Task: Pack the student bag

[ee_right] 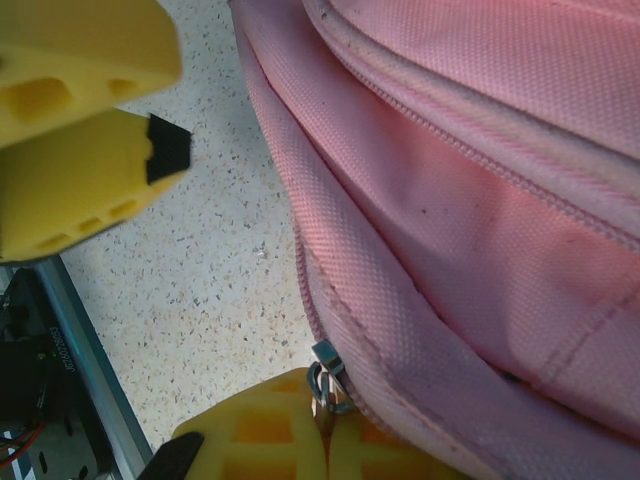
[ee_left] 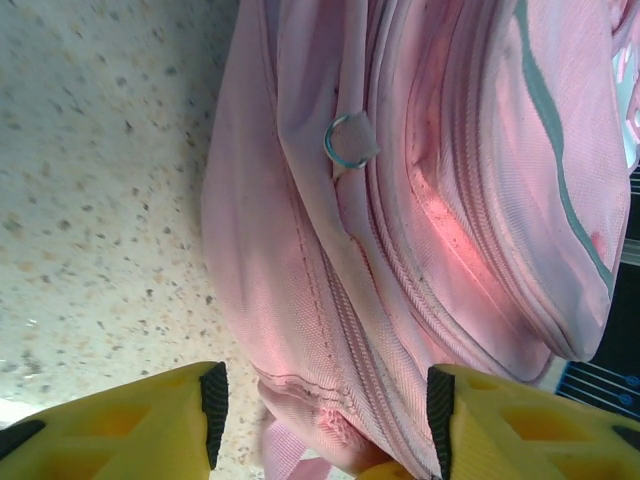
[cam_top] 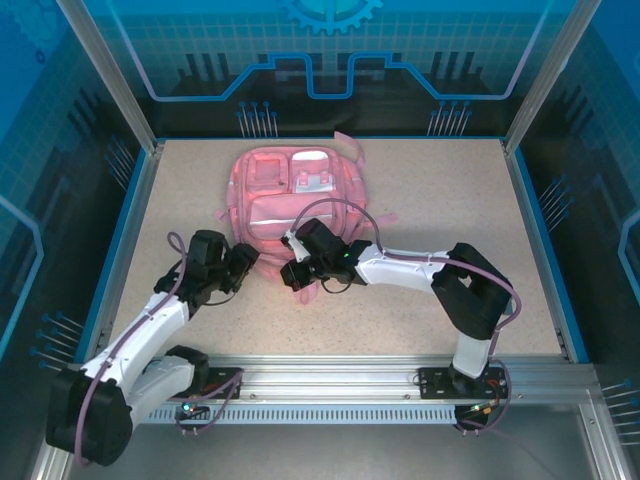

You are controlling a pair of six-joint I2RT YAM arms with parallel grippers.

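The student bag [cam_top: 292,195] lies flat on the counter [cam_top: 440,210], front pockets up, towards the far side. The left tool [ee_left: 320,400] stands spread at its near-left corner. The right tool [ee_right: 215,300] is closed on a metal zip pull [ee_right: 325,385]. The soft, limp fabric will likely sag and bunch, so the pull or a seam looks the surest hold.

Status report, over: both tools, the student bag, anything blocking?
Left tool open at near edge of student bag; right tool closed on its zipper pull. Bag lies flat on table. Nothing seen in the way.
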